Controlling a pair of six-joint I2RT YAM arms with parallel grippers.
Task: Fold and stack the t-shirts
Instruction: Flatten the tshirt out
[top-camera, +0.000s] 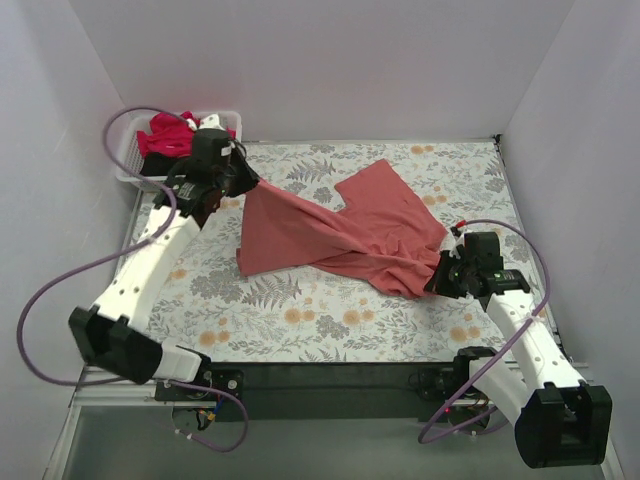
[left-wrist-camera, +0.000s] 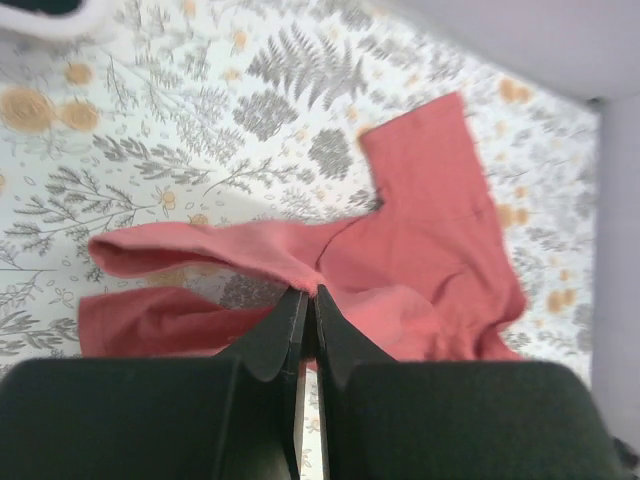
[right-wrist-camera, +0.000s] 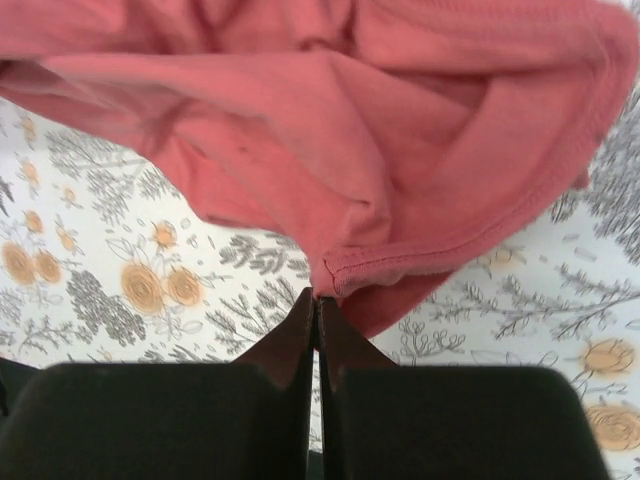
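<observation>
The dusty coral-red t-shirt is stretched across the floral table between my two grippers, partly lifted and rumpled. My left gripper is shut on its far-left edge, held above the table; the left wrist view shows the cloth pinched at the fingertips. My right gripper is shut on a hemmed corner at the near right; the right wrist view shows the hem at the fingertips. A crimson-pink t-shirt and a black one lie in the basket.
A white slatted basket stands at the back left corner, just behind my left gripper. White walls close in the table on three sides. A floral cloth covers the table.
</observation>
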